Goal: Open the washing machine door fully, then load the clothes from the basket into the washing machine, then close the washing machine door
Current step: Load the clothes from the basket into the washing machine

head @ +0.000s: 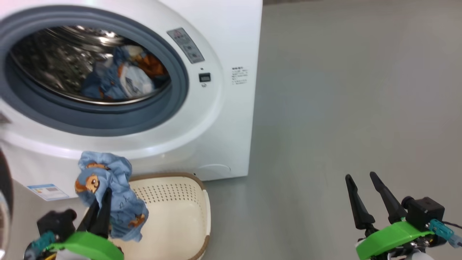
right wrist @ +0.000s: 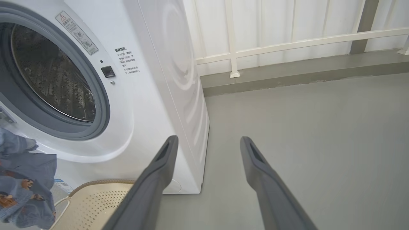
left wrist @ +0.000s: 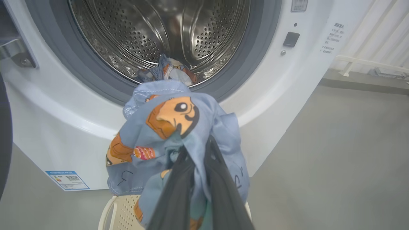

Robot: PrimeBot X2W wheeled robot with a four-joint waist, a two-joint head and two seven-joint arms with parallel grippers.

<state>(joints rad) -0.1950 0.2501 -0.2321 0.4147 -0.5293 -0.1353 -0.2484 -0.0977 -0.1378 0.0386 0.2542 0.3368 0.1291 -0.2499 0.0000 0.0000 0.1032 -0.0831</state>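
The white washing machine (head: 220,54) stands with its mouth uncovered, and light-blue and orange clothes (head: 122,77) lie in the steel drum. The black rim of the washing machine door (head: 4,184) shows at the far left, swung aside. My left gripper (head: 103,196) is shut on a light-blue garment with orange cartoon prints (left wrist: 172,127). It holds the garment above the cream basket (head: 173,216), below the drum opening. My right gripper (head: 361,177) hangs open over the floor to the right of the machine, nothing between its fingers (right wrist: 159,166).
Bare grey floor (head: 343,108) stretches right of the machine. A white railing and panelled wall (right wrist: 287,41) run behind it above a low kerb. A blue sticker (head: 47,191) marks the machine's lower front. The basket stands on the floor against the machine's base.
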